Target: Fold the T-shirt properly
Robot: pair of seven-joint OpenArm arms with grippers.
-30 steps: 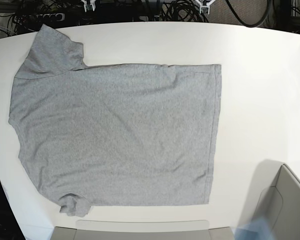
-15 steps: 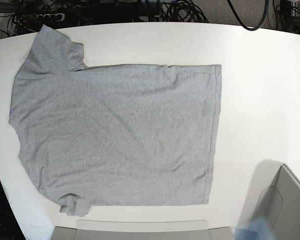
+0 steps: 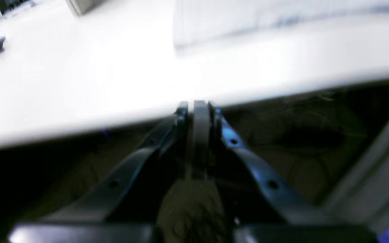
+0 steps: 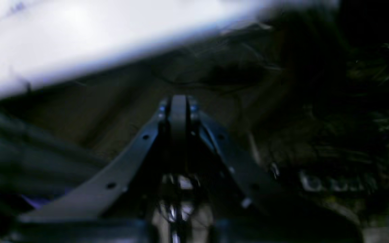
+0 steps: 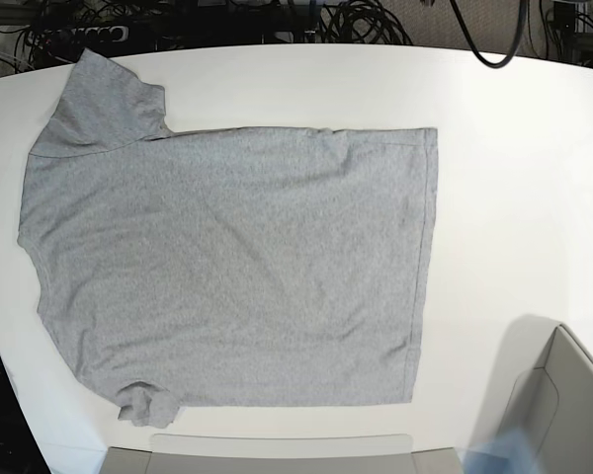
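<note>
The heather-grey T-shirt [image 5: 227,262] lies spread flat on the white table [image 5: 514,178], plain side up, neck end to the left, hem to the right. One sleeve points to the far left corner; the near sleeve is bunched at the front. No gripper shows in the base view. In the left wrist view, my left gripper [image 3: 199,109] is shut and empty, beyond the table's edge [image 3: 79,121]. In the right wrist view, my right gripper [image 4: 178,103] is shut and empty, off the table over dark cables. Both wrist views are blurred.
A grey bin [image 5: 563,405] stands at the front right corner. A low grey tray edge [image 5: 277,449] runs along the front. Tangled black cables [image 5: 356,22] lie behind the table's far edge.
The two gripper tips seen at the top edge of the base view a second ago have withdrawn out of that view. The T-shirt has not moved.
</note>
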